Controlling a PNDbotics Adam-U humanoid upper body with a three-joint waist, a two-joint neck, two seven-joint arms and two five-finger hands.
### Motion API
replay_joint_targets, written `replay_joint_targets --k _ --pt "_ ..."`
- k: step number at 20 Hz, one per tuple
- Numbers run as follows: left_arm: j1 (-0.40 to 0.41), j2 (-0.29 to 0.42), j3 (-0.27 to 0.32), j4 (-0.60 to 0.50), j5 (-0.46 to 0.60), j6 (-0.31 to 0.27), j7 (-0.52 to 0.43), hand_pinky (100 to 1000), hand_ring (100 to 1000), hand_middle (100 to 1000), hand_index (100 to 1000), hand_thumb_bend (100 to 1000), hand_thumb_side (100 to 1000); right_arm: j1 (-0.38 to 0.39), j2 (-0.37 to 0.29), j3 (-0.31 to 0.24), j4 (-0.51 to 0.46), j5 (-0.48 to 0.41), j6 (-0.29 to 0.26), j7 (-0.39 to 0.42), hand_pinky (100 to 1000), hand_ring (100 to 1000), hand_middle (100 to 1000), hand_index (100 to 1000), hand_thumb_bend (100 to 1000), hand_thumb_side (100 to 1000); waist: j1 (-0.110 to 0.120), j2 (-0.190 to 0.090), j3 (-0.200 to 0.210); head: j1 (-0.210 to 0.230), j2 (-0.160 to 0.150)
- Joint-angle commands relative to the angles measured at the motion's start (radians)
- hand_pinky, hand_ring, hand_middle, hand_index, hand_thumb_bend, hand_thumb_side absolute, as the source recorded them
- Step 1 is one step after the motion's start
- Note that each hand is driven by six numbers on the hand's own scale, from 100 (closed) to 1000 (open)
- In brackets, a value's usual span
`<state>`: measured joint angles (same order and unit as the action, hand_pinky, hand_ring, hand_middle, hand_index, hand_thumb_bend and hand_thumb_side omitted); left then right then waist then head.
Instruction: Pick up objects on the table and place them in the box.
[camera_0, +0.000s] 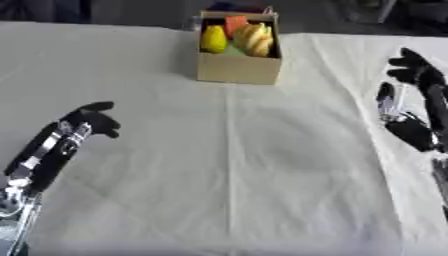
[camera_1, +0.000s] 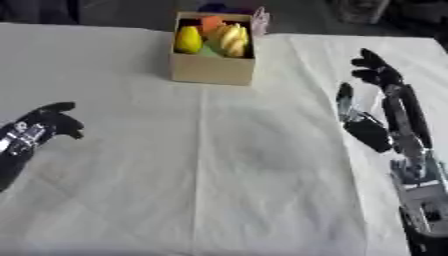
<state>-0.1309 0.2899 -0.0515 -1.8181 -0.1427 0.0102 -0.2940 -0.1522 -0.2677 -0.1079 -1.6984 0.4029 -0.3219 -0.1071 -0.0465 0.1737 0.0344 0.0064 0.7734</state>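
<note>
A tan cardboard box (camera_0: 238, 69) stands at the far middle of the table. Inside it lie a yellow fruit (camera_0: 213, 39), a croissant-like bread and an orange-red piece (camera_0: 236, 23). My left hand (camera_0: 91, 119) hovers at the left over the cloth, its fingers mostly open with nothing in them. My right hand (camera_1: 378, 95) is at the right with its fingers stretched out toward the far edge, holding nothing. Both hands are well apart from the box.
A white cloth (camera_0: 236, 170) with fold creases covers the table. A pinkish object (camera_1: 260, 19) shows just behind the box's right corner. Dark floor and furniture lie past the far edge.
</note>
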Motion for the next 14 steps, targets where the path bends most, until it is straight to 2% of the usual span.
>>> replay_joint_targets --k 1,8,14 --pt "-0.004 0.008 0.015 -0.010 -0.008 -0.014 0.034 846 657 632 902 100 913 -0.006 0.003 -0.008 -0.016 -0.026 -0.009 -0.030 793 738 768 946 100 507 0.003 0.006 -0.003 0.021 -0.003" --pt "-0.006 0.005 0.019 0.000 -0.010 -0.030 0.059 847 659 632 886 100 910 -0.014 0.026 -0.002 0.007 -0.046 -0.006 -0.020 781 698 719 925 100 483 0.004 0.017 -0.008 0.046 -0.003" --pt "-0.005 -0.012 0.022 0.007 -0.016 -0.028 0.066 847 659 631 877 100 906 -0.009 0.043 0.000 0.010 -0.047 0.003 -0.007 776 689 709 921 100 466 0.002 0.007 -0.009 0.051 -0.003"
